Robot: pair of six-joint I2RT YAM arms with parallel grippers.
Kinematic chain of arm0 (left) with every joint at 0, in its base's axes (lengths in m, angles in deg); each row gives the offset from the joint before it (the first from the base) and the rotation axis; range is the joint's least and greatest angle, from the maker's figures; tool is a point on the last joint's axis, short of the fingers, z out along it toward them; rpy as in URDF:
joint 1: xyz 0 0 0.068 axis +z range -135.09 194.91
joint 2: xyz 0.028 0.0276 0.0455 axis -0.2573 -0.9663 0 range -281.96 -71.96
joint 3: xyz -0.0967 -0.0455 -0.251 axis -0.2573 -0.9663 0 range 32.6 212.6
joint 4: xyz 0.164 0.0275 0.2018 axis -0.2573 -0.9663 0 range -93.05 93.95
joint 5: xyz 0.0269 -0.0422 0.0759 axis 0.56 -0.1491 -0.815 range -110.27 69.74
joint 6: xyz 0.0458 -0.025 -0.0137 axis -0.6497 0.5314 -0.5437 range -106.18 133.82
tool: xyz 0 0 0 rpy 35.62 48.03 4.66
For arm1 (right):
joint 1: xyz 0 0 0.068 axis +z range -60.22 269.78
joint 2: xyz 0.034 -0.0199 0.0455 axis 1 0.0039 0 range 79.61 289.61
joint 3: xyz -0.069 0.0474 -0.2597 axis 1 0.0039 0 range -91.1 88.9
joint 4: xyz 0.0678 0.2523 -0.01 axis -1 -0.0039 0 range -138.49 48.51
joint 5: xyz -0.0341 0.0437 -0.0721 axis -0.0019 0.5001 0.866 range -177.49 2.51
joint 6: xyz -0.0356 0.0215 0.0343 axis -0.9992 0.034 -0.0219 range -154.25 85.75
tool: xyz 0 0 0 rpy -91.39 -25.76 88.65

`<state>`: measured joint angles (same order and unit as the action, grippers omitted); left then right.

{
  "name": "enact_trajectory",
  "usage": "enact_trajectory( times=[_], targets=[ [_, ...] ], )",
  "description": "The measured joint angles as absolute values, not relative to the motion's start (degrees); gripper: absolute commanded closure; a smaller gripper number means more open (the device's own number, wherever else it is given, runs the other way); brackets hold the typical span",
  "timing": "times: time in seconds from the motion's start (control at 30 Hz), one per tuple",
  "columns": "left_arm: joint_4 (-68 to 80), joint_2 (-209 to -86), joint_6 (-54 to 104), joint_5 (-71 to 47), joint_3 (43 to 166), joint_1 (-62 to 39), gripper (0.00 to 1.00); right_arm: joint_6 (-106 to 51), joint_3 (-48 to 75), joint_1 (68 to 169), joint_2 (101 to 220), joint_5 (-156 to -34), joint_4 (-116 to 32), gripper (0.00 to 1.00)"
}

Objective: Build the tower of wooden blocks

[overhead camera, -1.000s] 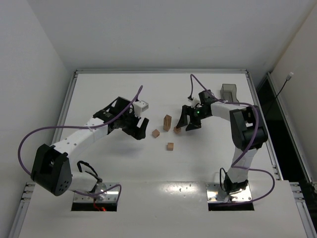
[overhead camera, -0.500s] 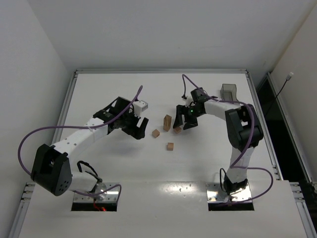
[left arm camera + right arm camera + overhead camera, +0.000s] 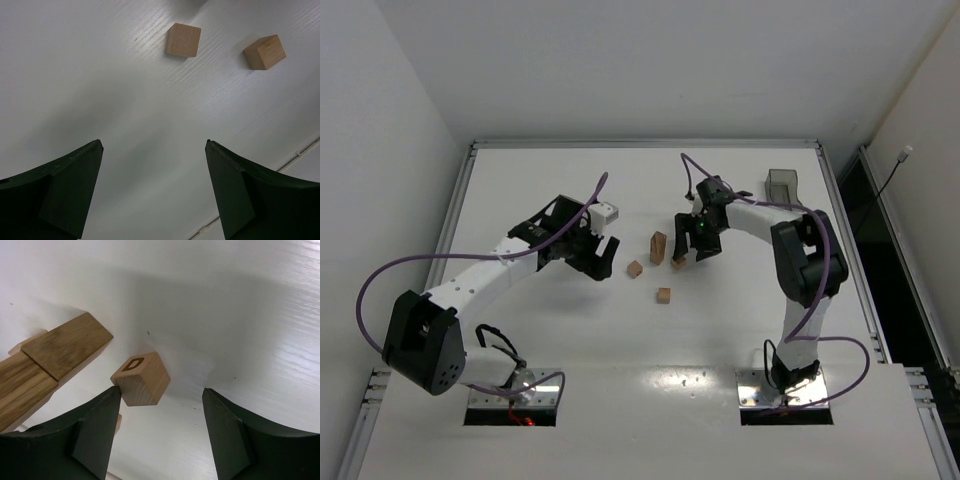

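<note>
The tower (image 3: pixel 658 247) is a short upright column of tan blocks mid-table; it also shows at the left of the right wrist view (image 3: pixel 55 357). A cube marked D (image 3: pixel 141 378) lies just right of it (image 3: pixel 678 262). My right gripper (image 3: pixel 688 250) is open, and the cube sits at its left fingertip (image 3: pixel 111 392), partly inside the gap (image 3: pixel 159 392). Two more loose cubes (image 3: pixel 635 268) (image 3: pixel 664 295) lie in front of the tower and show in the left wrist view (image 3: pixel 183 40) (image 3: pixel 264 51). My left gripper (image 3: pixel 600 262) (image 3: pixel 154 145) is open and empty, left of them.
A dark translucent bin (image 3: pixel 782 184) stands at the back right, behind the right arm. Purple cables loop over both arms. The table's raised rim (image 3: pixel 645 144) runs along the far edge.
My right gripper has moved left, closing in on the D cube beside the tower. The left arm and the blocks have not moved.
</note>
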<state>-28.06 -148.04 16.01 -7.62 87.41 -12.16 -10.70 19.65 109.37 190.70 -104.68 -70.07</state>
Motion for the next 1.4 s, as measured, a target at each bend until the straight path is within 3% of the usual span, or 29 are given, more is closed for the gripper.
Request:
enact_trajectory(
  times=[0.7, 0.9, 1.17, 1.4],
  targets=[
    [-28.04, -148.04, 16.03, -8.63, 87.41, -12.16, 0.20, -8.53, 16.15, 111.21, 193.21, -97.38, -73.15, 0.37],
    [-27.82, -148.08, 16.03, -8.67, 87.41, -12.16, 0.20, -8.60, 18.32, 108.04, 191.90, -96.59, -73.07, 0.41],
    [-27.58, -148.15, 16.03, -8.67, 87.41, -12.16, 0.20, -9.03, 19.61, 106.42, 190.78, -95.57, -73.11, 0.55],
    [-27.58, -148.15, 16.03, -8.67, 87.41, -12.16, 0.21, -9.67, 19.91, 106.79, 188.79, -95.76, -73.15, 0.55]
  ],
)
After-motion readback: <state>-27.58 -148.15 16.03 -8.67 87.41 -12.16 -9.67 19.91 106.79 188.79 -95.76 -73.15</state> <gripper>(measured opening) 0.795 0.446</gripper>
